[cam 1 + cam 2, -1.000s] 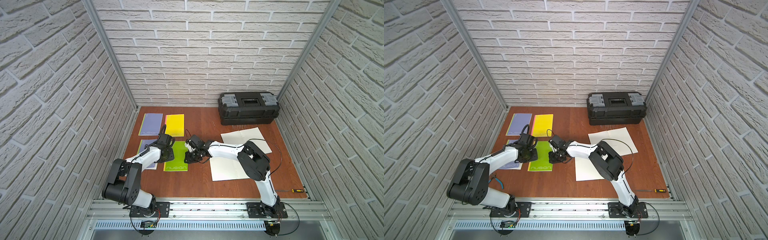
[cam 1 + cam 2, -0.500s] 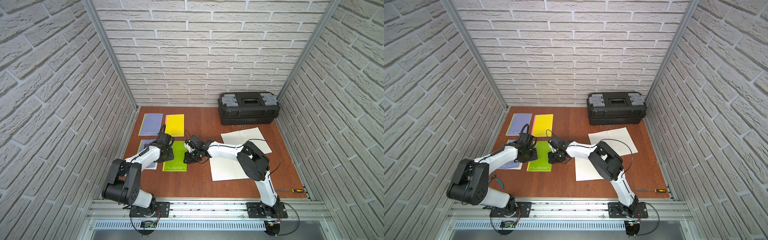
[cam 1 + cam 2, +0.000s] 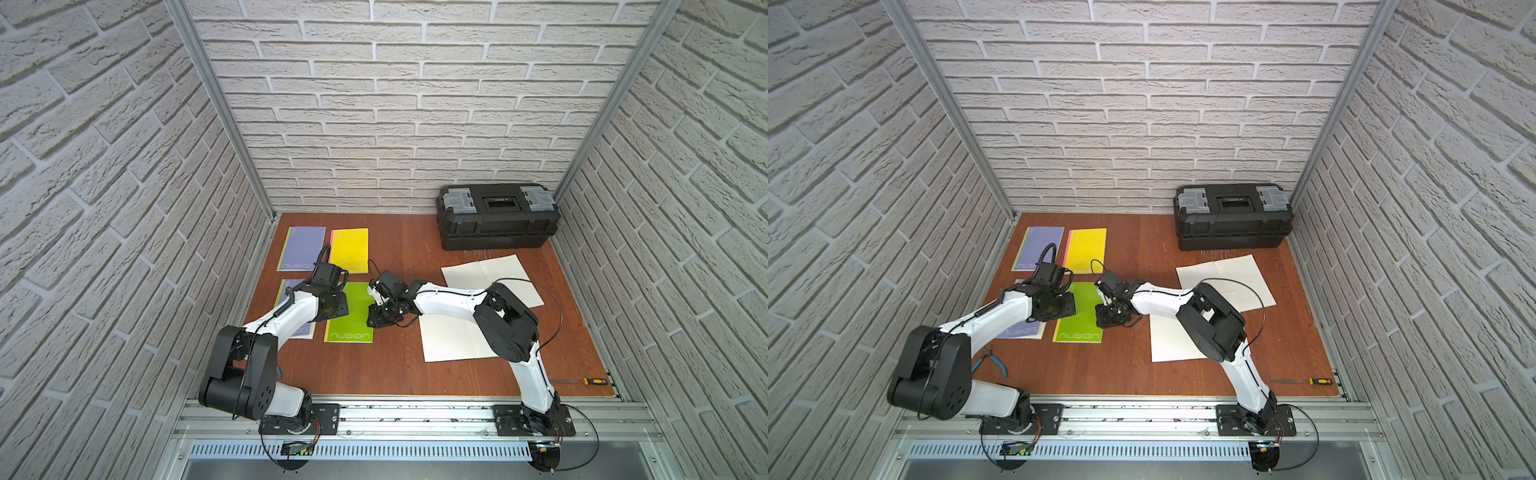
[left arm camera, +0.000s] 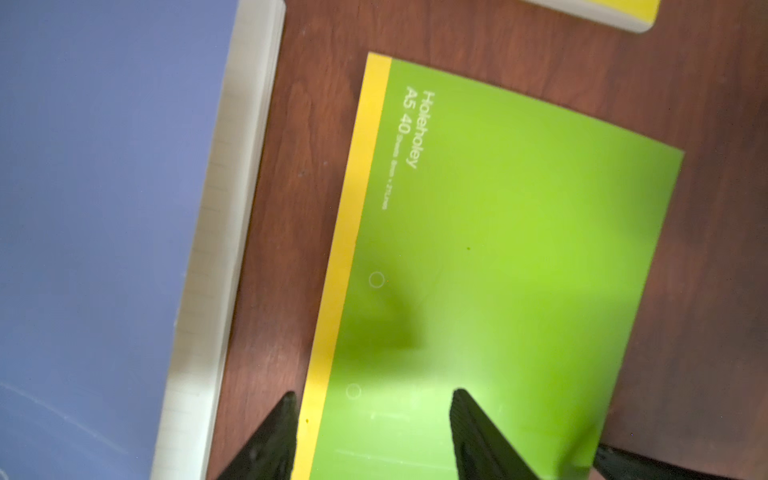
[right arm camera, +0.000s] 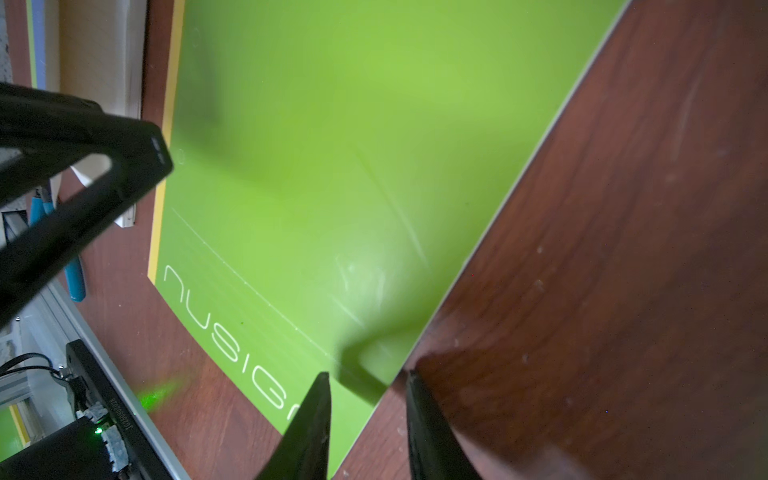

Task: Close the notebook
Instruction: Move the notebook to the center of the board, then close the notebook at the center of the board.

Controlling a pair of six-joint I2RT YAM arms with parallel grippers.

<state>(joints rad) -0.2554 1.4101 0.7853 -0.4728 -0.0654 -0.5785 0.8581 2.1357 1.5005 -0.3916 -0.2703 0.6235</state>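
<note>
Green notebook [image 3: 348, 328] is lying closed and flat on the tabletop [image 3: 374, 370], between both arms. Left pincer [image 4: 374, 397] is hanging open, jaws spanning the yellow spine strip. Right pincer [image 5: 368, 380] is standing slightly open, jaws straddling the notebook's free edge. Farther back, violet notebook [image 3: 301, 248] and yellow notebook [image 3: 350, 247] are lying closed.
</note>
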